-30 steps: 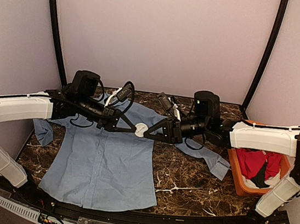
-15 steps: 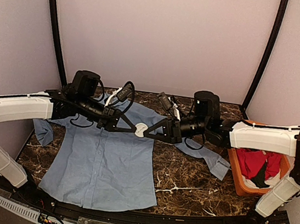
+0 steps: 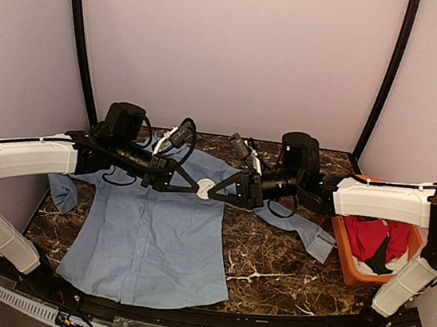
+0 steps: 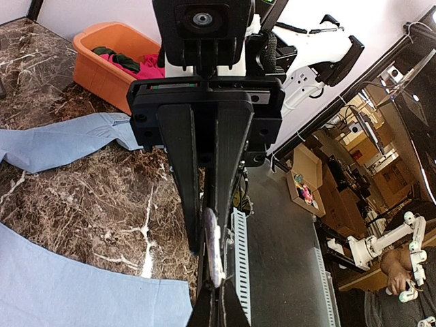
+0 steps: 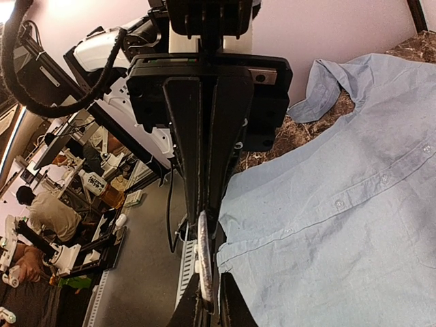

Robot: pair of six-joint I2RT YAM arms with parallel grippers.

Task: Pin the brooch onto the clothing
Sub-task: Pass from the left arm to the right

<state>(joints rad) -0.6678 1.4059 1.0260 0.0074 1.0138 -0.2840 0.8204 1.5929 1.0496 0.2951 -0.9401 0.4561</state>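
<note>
Blue shirt (image 3: 149, 235) lies collar far, hem near, beneath the held brooch (image 3: 206, 186).

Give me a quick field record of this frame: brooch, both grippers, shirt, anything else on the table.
brooch: white disc, held off the cloth over the shirt's upper part, not yet pinned
left gripper: shut on brooch, from the left
right gripper: closing on brooch, from the opposite side
shirt: light blue, spread flat, front up, on the dark marble table
bin: orange, at the table's right side, red garment inside
pin clasp: cannot tell
</note>
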